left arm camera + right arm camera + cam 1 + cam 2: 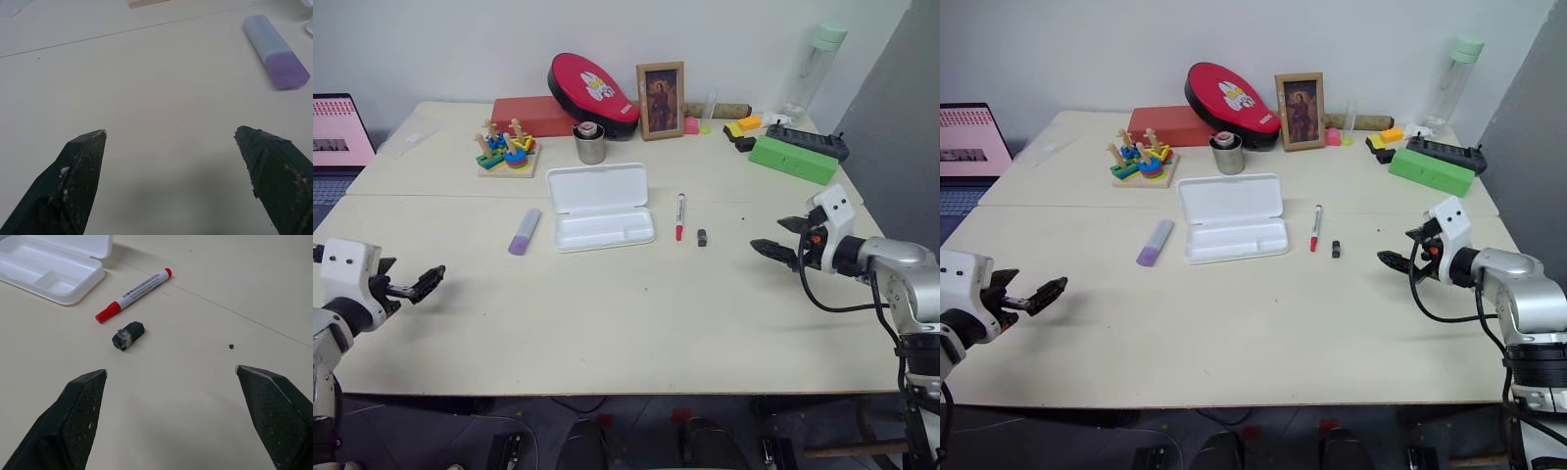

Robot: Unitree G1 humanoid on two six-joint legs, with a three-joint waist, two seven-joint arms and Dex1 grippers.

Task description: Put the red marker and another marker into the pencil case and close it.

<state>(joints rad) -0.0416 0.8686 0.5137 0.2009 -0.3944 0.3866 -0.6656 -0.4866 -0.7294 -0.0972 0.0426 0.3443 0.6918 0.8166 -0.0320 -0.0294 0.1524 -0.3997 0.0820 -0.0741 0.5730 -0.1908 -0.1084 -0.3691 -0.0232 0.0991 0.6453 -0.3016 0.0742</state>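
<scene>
The case (601,207) lies open mid-counter (607,313), tray empty. The purple marker (524,231) lies just left of it, the red marker (680,215) just right, beside a small black piece (702,238). Left gripper (429,282) and right gripper (781,238) hover at opposite edges, fingers (78,416) apart, empty.

On the worktop (607,323) I count two markers: one red marker (680,215) and one purple marker (524,231). There is one open white pencil case (601,206), one small black piece (702,238), one red pouch (592,93), one framed picture (661,100) and one metal cup (589,143).
</scene>
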